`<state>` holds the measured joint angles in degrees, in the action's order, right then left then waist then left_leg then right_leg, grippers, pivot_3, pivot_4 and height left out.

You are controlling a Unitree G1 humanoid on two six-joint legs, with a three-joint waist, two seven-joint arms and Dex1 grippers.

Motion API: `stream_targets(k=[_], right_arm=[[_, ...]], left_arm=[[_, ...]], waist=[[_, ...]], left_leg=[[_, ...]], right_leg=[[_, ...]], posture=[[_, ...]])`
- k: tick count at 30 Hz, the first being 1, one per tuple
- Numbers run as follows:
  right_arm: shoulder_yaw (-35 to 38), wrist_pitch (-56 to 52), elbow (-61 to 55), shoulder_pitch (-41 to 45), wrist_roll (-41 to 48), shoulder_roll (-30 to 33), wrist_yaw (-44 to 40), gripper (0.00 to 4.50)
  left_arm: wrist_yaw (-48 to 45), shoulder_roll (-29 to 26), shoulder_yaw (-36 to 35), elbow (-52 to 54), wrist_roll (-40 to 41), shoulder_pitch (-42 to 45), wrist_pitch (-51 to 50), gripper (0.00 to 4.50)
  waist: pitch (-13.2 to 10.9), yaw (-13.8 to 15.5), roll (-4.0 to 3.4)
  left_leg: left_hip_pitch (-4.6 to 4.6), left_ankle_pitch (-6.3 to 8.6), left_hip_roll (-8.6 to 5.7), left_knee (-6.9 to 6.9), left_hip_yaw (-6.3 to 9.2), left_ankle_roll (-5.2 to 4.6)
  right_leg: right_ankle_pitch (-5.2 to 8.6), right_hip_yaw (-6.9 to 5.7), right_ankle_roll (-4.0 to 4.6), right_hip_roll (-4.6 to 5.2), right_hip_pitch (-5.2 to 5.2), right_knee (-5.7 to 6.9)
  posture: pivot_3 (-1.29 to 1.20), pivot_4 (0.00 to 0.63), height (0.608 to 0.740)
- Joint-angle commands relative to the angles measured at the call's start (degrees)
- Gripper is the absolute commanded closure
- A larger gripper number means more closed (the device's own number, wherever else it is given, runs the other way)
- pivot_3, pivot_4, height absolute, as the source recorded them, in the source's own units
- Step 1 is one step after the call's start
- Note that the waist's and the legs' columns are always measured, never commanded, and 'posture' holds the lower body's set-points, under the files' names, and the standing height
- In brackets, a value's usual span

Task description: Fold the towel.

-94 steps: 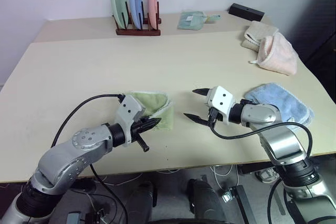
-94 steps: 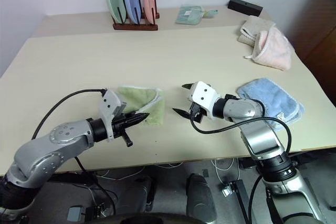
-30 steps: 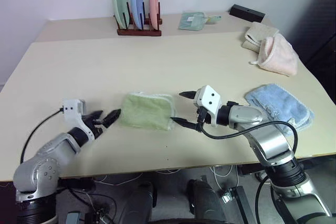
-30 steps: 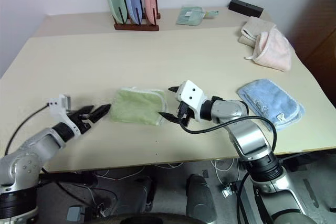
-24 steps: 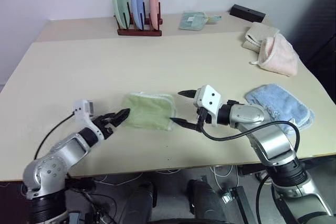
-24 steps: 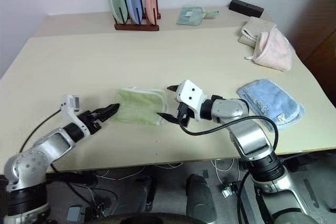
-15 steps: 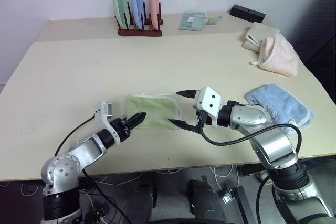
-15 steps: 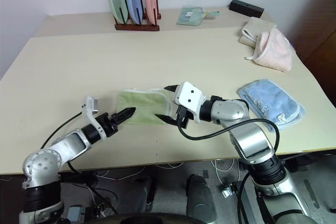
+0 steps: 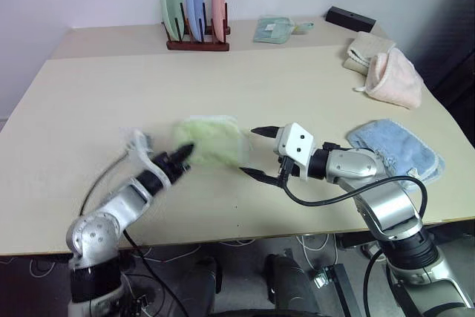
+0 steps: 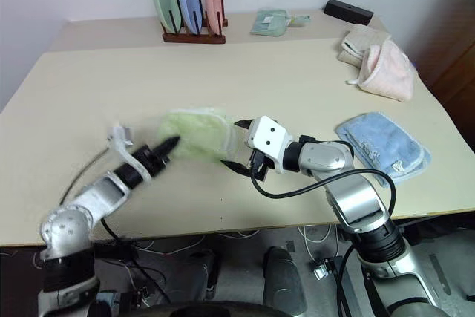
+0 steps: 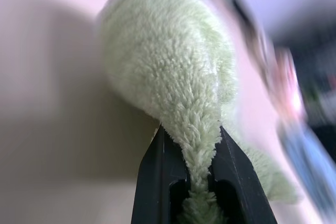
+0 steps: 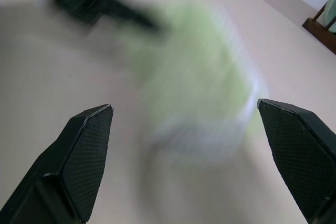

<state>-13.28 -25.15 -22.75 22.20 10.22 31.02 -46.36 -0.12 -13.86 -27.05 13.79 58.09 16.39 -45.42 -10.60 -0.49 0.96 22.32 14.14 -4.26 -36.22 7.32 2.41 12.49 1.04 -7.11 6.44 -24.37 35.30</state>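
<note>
1. We are seeing the towel (image 9: 209, 141) near the front middle of the pale surface (image 9: 111, 87), with its left part lifted off the surface and its right part blurred.
2. Our left claw (image 11: 194, 179) is pinching a fluffy fold of the towel between its two black fingers; the jaws are narrow around the cloth.
3. Our right claw (image 9: 254, 152) is standing just beside the towel's right edge, with its jaws spread wide and nothing between them.
4. The surface is lying bare to the left of the towel and behind it, up to the plate rack (image 9: 194, 41).
5. The light blue towel (image 9: 397, 148) is lying flat near the front right edge, well apart from the green one.
6. The pink cloth (image 9: 392, 76) is resting near the right edge, touching a beige cloth (image 9: 365, 46).
7. The towel is soft, thick terry, light green, with a whitish trim; the claw fingers are hard, black and pointed.
</note>
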Motion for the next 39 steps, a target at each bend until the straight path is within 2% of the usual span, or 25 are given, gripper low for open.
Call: stream_targets(k=[1, 6, 9, 12, 15, 20, 22, 24, 28, 29, 30, 33, 34, 39], right_arm=[[0.69, 1.36, -1.73, 0.66, -0.02, 0.33, 0.01, 0.00], [0.38, 2.01, -1.25, 0.58, -0.28, 0.17, -0.13, 0.00], [0.34, 2.41, -0.99, 0.33, -0.55, 0.15, -0.08, 0.00], [0.55, 2.68, -0.79, -0.34, -0.73, 0.52, -0.05, 0.00], [0.31, 3.27, -0.42, -0.83, -1.29, 0.99, -0.27, 0.00], [0.11, 4.04, 0.69, -0.62, -1.59, 0.88, -0.77, 0.00], [0.26, 4.27, 0.89, -0.67, -1.41, 0.97, -1.23, 0.00], [0.66, 4.33, 1.13, -0.62, -1.01, 1.07, -1.67, 0.00], [3.20, 3.35, 3.06, 0.53, 0.68, 0.99, -1.70, 0.00], [3.85, 3.40, 3.66, 0.69, 0.99, 1.11, -1.69, 0.00], [5.06, 3.17, 5.04, 1.24, 1.34, 0.96, -1.10, 0.00], [9.07, 3.04, 9.82, 2.76, 1.76, 0.23, 1.87, 0.00], [10.26, 3.20, 11.36, 3.11, 1.70, 0.01, 3.02, 0.00], [15.46, 2.37, 16.62, 1.77, 2.52, -0.18, 6.91, 0.00]], left_arm=[[6.01, -3.03, -9.19, -5.44, -4.71, 4.31, 10.66, 4.48], [14.34, -5.14, -19.06, -16.16, -9.93, 6.19, 22.30, 4.48], [17.70, -2.65, -21.93, -17.67, -8.88, 4.29, 23.93, 4.48], [19.41, 1.09, -22.02, -14.13, -7.48, -0.07, 23.15, 4.48], [20.06, 3.37, -20.55, -9.76, -6.99, -3.81, 21.94, 3.51], [23.16, 5.74, -21.50, -4.23, -3.35, -6.76, 22.29, 0.92], [24.06, 5.59, -22.02, -2.57, -2.41, -7.82, 22.70, 0.04], [24.80, 4.96, -22.86, -0.58, -1.86, -9.06, 23.53, 0.04], [22.60, -2.97, -25.99, 2.97, -3.91, -12.39, 25.26, 0.04], [21.76, -4.66, -25.36, 3.57, -4.66, -13.11, 24.89, 0.04], [18.25, -8.71, -22.62, 4.74, -7.01, -14.47, 23.38, 0.04], [5.87, -20.15, -11.05, 9.18, -14.89, -18.38, 20.52, 0.04], [2.68, -22.42, -7.39, 10.40, -16.90, -19.07, 20.52, 0.04], [-8.99, -26.56, 11.53, 13.69, -26.47, -17.05, 22.41, 0.04]], waist=[[0.00, -0.35, 0.00], [0.00, -0.22, 0.00], [0.03, 0.01, 0.06], [0.10, 0.71, 0.26], [0.15, 1.21, 0.47], [0.16, 1.18, 0.48], [0.16, 1.10, 0.47], [0.16, 1.00, 0.47], [0.15, 0.87, 0.67], [0.15, 0.95, 0.66], [0.15, 1.11, 0.66], [0.14, 1.63, 0.68], [0.15, 1.90, 0.68], [0.19, 1.31, 0.51]], left_leg=[[-0.01, 0.00, 0.00, 0.03, -0.04, 0.00], [0.00, 0.01, -0.01, 0.08, -0.06, 0.00], [0.01, 0.01, -0.02, 0.05, -0.06, 0.00], [0.05, 0.01, -0.03, -0.02, -0.01, -0.01], [0.05, 0.01, -0.02, -0.05, -0.01, -0.01], [0.03, 0.01, -0.01, -0.05, -0.04, 0.00], [0.03, 0.01, -0.01, -0.04, -0.05, 0.00], [0.01, 0.01, -0.01, -0.02, -0.06, 0.00], [0.01, 0.01, 0.06, 0.00, -0.04, 0.00], [0.01, 0.01, 0.09, 0.00, -0.01, 0.00], [0.01, 0.01, 0.09, -0.01, -0.04, 0.00], [0.03, 0.01, 0.03, -0.03, -0.03, 0.01], [0.02, 0.01, 0.00, -0.05, -0.03, 0.01], [-0.02, 0.02, 0.00, 0.09, -0.18, -0.02]], right_leg=[[0.00, 0.01, -0.01, 0.00, -0.03, 0.00], [-0.01, 0.04, -0.03, 0.01, -0.06, -0.08], [-0.06, 0.04, -0.11, 0.03, -0.05, -0.10], [-0.08, 0.02, -0.14, 0.03, 0.00, -0.10], [-0.08, 0.02, -0.14, 0.02, 0.02, -0.10], [-0.08, 0.02, -0.14, 0.02, 0.02, -0.09], [-0.08, 0.03, -0.13, 0.01, 0.02, -0.09], [-0.08, 0.03, -0.13, 0.00, 0.01, -0.09], [-0.08, 0.03, -0.10, -0.11, 0.00, -0.08], [-0.10, 0.03, -0.06, -0.16, 0.00, -0.09], [-0.09, 0.05, -0.05, -0.15, 0.00, -0.10], [0.01, 0.03, 0.15, -0.13, 0.10, -0.15], [0.02, 0.04, 0.16, -0.08, 0.11, -0.16], [0.01, 0.09, 0.16, -0.01, 0.07, -0.21]], posture=[[0.00, 0.150, 0.740], [0.00, 0.150, 0.740], [0.00, 0.150, 0.740], [0.00, 0.150, 0.740], [0.00, 0.150, 0.740], [0.00, 0.150, 0.740], [0.00, 0.150, 0.740], [0.00, 0.150, 0.740], [0.00, 0.150, 0.740], [0.00, 0.150, 0.740], [0.00, 0.150, 0.740], [0.00, 0.150, 0.740], [0.00, 0.150, 0.740], [0.00, 0.150, 0.740]])
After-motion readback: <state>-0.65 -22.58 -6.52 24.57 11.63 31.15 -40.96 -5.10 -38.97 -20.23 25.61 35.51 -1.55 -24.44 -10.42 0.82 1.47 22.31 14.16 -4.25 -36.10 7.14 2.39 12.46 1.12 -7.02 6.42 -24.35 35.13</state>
